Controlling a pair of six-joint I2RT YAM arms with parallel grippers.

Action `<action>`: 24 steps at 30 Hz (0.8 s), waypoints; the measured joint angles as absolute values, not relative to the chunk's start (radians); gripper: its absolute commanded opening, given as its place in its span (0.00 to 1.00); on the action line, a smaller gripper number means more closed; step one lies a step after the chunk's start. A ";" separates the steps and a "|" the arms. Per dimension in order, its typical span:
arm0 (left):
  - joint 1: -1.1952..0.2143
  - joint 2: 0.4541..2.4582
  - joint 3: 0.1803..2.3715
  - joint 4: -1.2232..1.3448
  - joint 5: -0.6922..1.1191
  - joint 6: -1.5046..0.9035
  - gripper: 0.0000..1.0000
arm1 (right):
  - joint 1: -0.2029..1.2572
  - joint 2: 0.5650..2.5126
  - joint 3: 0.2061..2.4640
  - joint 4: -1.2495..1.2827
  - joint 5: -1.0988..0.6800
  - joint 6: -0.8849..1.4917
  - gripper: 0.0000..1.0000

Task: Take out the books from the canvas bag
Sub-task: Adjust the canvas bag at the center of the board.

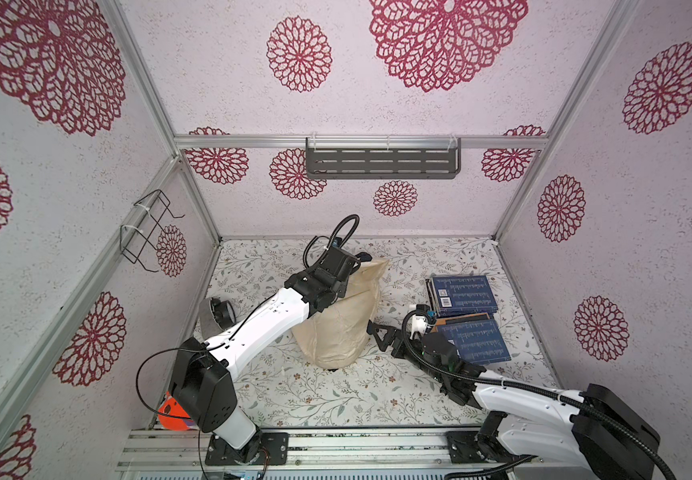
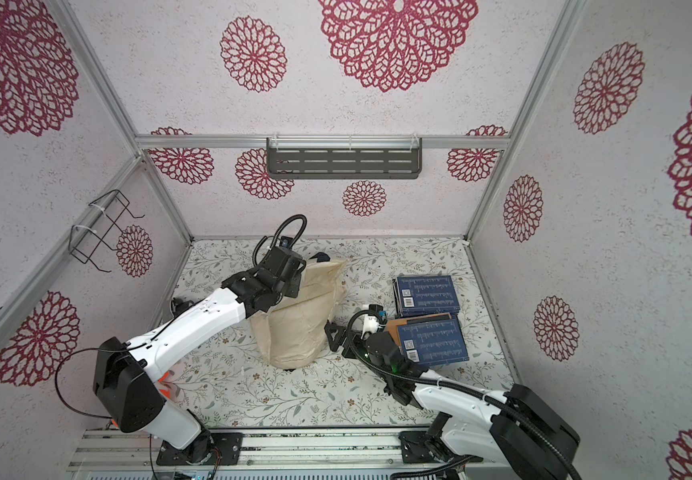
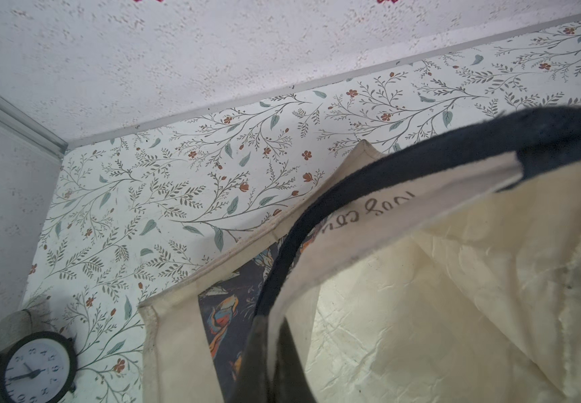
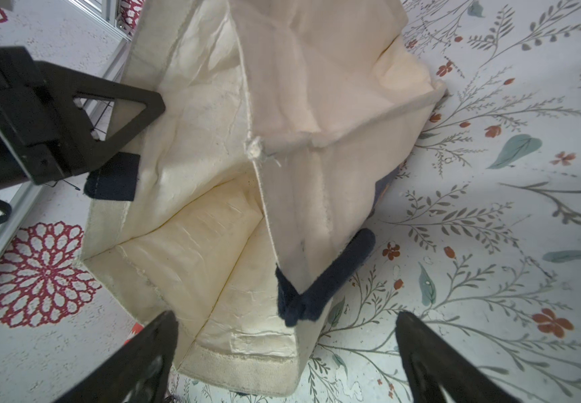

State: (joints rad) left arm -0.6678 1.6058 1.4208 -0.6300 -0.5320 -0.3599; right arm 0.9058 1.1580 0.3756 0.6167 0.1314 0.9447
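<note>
The cream canvas bag [image 1: 344, 320] [image 2: 298, 328] hangs upright at the table's middle, lifted by its top edge. My left gripper [image 1: 352, 266] [image 3: 275, 324] is shut on the bag's rim beside a navy handle [image 3: 421, 146]. My right gripper [image 1: 377, 336] [image 4: 285, 352] stands open at the bag's mouth, with its fingers [image 4: 135, 366] on either side of the rim corner and touching nothing. The right wrist view looks into the bag's cream lining [image 4: 212, 244], where no book shows. Two stacks of dark-blue books [image 1: 462, 293] [image 1: 475, 340] lie on the table to the right.
A small black alarm clock [image 3: 36, 370] [image 1: 215, 313] stands by the left wall. An orange thing [image 1: 172, 413] lies behind the left arm's base. A grey shelf [image 1: 381, 162] hangs on the back wall and a wire rack [image 1: 149, 230] on the left wall.
</note>
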 measured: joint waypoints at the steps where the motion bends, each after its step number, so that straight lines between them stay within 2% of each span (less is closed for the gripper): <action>1: -0.667 1.607 1.424 -0.633 -0.530 -0.361 0.00 | 0.915 1.169 0.375 0.629 0.137 0.945 0.99; 9: -0.664 1.619 1.460 -0.661 -0.513 -0.374 0.00 | 0.971 1.302 0.375 0.751 0.183 0.997 0.92; 14: -0.663 1.624 1.472 -0.673 -0.510 -0.387 0.00 | 1.048 1.331 0.377 0.756 0.276 1.049 0.89; 17: -0.663 1.634 1.481 -0.679 -0.509 -0.397 0.00 | 1.099 1.353 0.398 0.745 0.327 1.088 0.84; 24: -0.663 1.644 1.491 -0.685 -0.505 -0.420 0.00 | 1.122 1.484 0.435 0.759 0.374 1.184 0.76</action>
State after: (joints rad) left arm -0.6628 1.6444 1.4910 -0.6849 -0.5049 -0.4198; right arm 1.1221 1.4841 0.4351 0.7586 0.3740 1.1843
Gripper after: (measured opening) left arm 0.052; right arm 0.781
